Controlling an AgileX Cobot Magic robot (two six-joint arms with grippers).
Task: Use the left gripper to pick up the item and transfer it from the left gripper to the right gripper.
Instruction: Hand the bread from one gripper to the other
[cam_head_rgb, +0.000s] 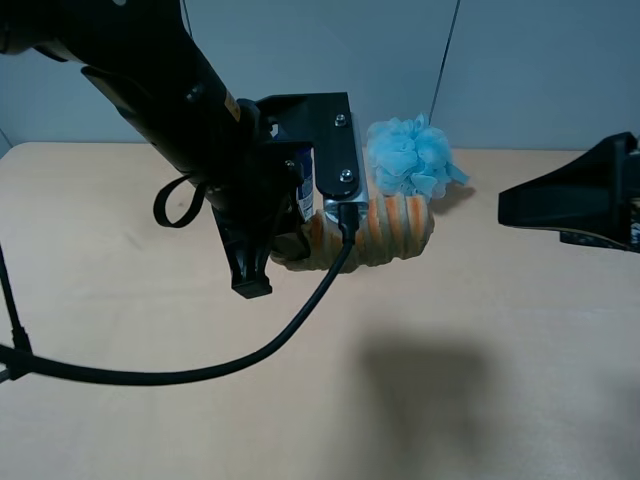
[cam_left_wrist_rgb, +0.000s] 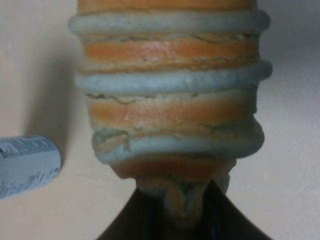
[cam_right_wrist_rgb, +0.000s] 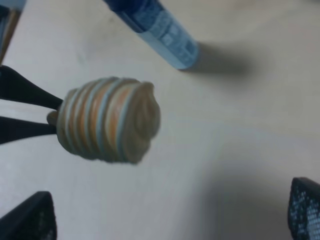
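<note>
The item (cam_head_rgb: 395, 228), an orange and grey-green ribbed roll, hangs in the air above the table, held at one end by my left gripper (cam_head_rgb: 300, 245). In the left wrist view the item (cam_left_wrist_rgb: 170, 105) fills the frame and the left gripper (cam_left_wrist_rgb: 180, 220) is shut on its pinched end. My right gripper (cam_head_rgb: 520, 205) is at the right, level with the item and apart from it, pointing toward it. In the right wrist view the item's free end (cam_right_wrist_rgb: 107, 120) faces the camera, the left gripper (cam_right_wrist_rgb: 50, 112) clamps its far end, and my right gripper (cam_right_wrist_rgb: 167, 215) stands wide open short of it.
A blue-capped white bottle (cam_head_rgb: 307, 180) stands behind the left gripper, mostly hidden; it also shows in the left wrist view (cam_left_wrist_rgb: 25, 165) and the right wrist view (cam_right_wrist_rgb: 160, 30). A light-blue bath pouf (cam_head_rgb: 412, 155) sits behind the item. A black cable (cam_head_rgb: 200, 372) trails over the table (cam_head_rgb: 520, 380).
</note>
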